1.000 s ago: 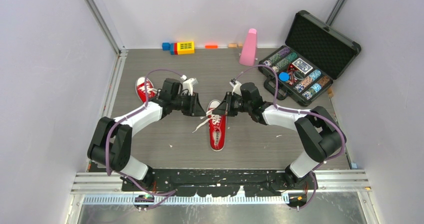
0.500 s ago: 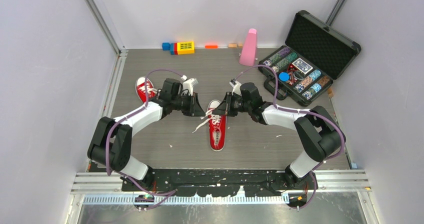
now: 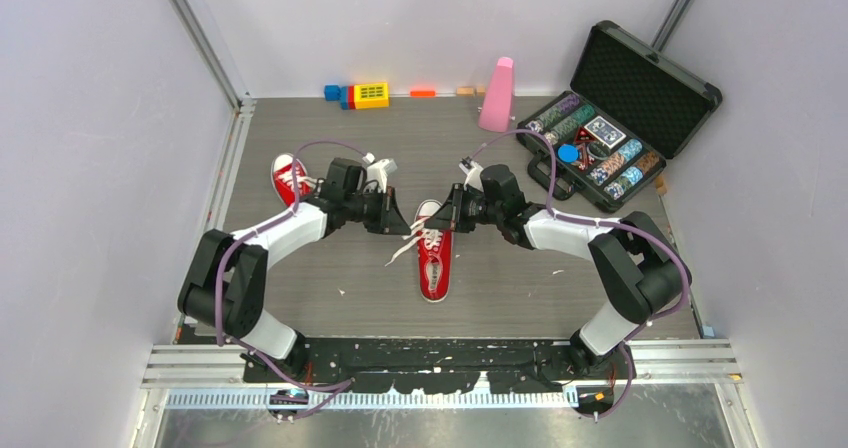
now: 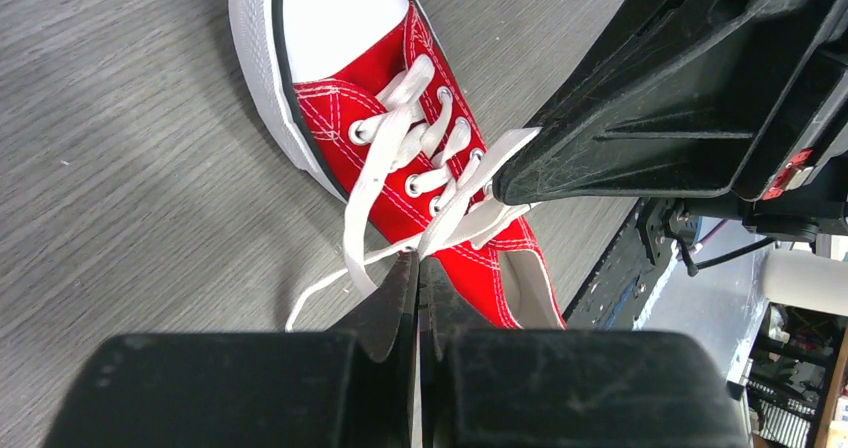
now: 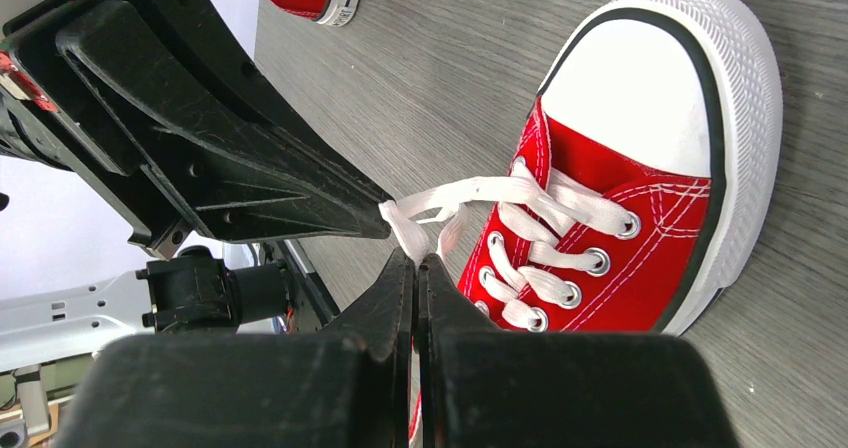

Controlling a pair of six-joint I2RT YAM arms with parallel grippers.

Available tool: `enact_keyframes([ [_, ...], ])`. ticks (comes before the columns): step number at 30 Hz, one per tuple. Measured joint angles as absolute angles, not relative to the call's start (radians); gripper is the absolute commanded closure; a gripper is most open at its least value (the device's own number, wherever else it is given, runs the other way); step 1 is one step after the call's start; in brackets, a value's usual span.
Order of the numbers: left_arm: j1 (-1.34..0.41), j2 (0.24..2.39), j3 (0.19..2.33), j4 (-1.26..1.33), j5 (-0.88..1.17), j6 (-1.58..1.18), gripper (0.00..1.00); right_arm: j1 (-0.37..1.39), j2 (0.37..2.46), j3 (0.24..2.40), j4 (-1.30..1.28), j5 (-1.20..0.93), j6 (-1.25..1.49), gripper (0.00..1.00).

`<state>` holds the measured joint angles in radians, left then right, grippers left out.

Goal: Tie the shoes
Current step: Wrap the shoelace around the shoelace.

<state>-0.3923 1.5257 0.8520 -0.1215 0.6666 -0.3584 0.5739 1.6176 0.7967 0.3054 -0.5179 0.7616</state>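
1. Centre shoe: red canvas upper with white stitching, a smooth white rubber toe cap and a ribbed white sole edged in black. It lies on the grey wood-grain bench between the two arms, with the toe pointing away from the arm bases.
2. Laces: flat white woven tape threaded through metal eyelets. The loose ends are lifted off the tongue, and one strand trails onto the bench.
3. Far shoe: same type, at the left rear, partly hidden behind the left arm.
4. Left tool: black tapered fingers pressed together with no gap, pinching a lace strand at the tip.
5. Right tool: fingers likewise pressed together, clamping a lace strand just beside the left tool's tip.
6. Arm pose: both arms have raised elbows and forearms angled inward and low. The tools meet nearly tip to tip above the lacing.
7. Surroundings: an open black foam-lined case of round chips sits at the right rear. A pink tapered block and coloured bricks stand along the back wall.
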Motion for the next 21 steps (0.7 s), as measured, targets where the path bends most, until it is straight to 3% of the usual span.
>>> enact_keyframes([
  [21, -0.412, 1.503, 0.78, -0.088, 0.681, -0.481, 1.0, 0.57, 1.624, 0.797, 0.315, -0.549, 0.785, 1.0],
])
